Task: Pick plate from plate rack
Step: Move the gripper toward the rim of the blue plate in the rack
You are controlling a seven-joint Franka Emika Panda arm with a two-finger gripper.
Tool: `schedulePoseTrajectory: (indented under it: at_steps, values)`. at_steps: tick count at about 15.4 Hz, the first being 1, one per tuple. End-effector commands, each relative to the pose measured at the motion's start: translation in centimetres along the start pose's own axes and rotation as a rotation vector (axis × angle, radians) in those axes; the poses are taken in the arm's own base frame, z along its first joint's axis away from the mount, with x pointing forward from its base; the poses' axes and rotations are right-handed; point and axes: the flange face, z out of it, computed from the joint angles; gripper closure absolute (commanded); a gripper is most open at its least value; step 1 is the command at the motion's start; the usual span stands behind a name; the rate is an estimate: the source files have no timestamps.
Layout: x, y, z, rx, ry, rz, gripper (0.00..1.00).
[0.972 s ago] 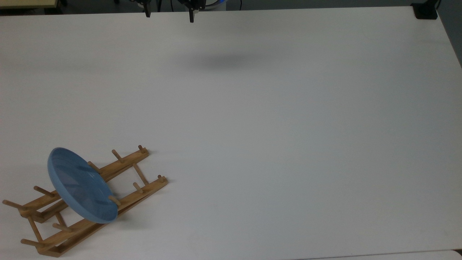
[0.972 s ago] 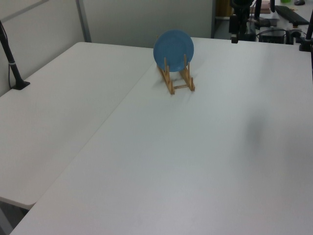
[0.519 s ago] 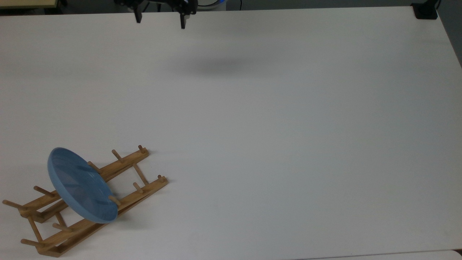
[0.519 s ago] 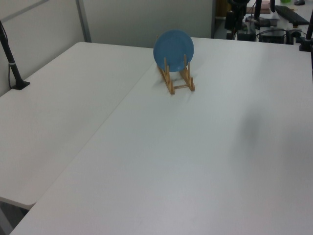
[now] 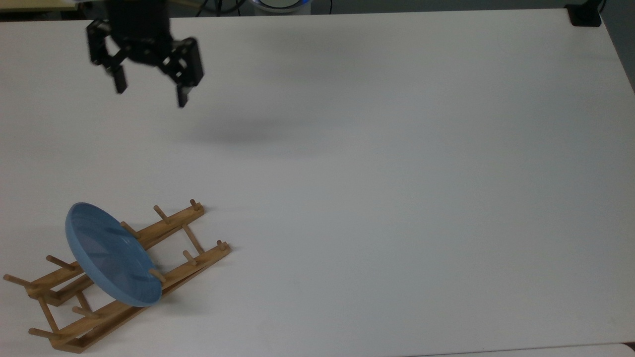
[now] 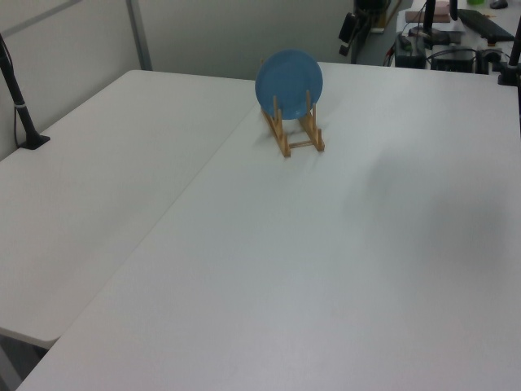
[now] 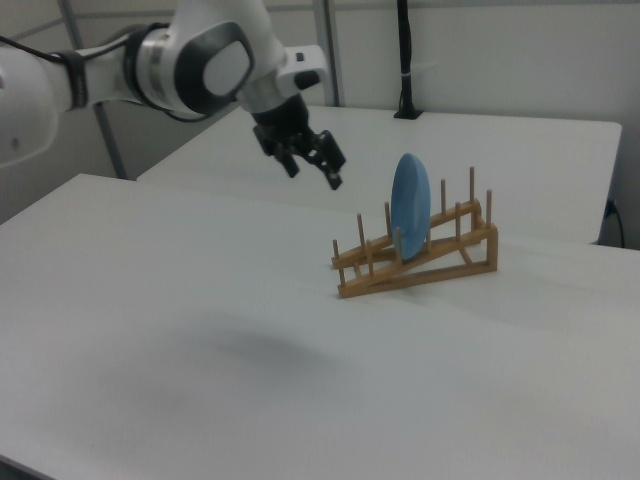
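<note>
partly cut off at the top view's upper edge, the arm holds its tool (image 5: 149, 91) with fingers spread wide, gripping nothing, well apart from the plate rack (image 5: 163, 230). the light-blue plate (image 5: 111, 253), smooth and raised-rimmed, stands between pegs on the white surface (image 5: 372, 173).

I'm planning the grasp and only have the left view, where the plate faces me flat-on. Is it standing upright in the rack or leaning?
Observer: The right view shows the plate edge-on, standing nearly upright between pegs of the plate rack, whose rails slope up toward the right view's right.
Operator: Open or shut at the arm's end?
Observer: Open. The top view shows the tool with its fingers spread, holding nothing.
Operator: Is it near the plate?
Observer: No. In the right view it hangs in the air to the right view's left of the plate, with a clear gap.
</note>
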Motion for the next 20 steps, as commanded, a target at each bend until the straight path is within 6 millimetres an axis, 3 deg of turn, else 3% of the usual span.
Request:
schedulePoseTrajectory:
  at_steps: [1, 8, 11, 15, 20]
  values:
    - [3.1, 2.1, 1.7, -0.044, 0.096, -0.001, 0.00]
    - [5.4, 4.9, 6.7, -0.117, 0.290, -0.017, 0.00]
    - [5.8, 5.3, 9.0, -0.133, 0.343, -0.018, 0.14]
    - [5.8, 5.8, 12.4, -0.177, 0.370, -0.058, 0.22]
    - [5.7, 6.0, 13.5, -0.187, 0.384, -0.060, 0.55]
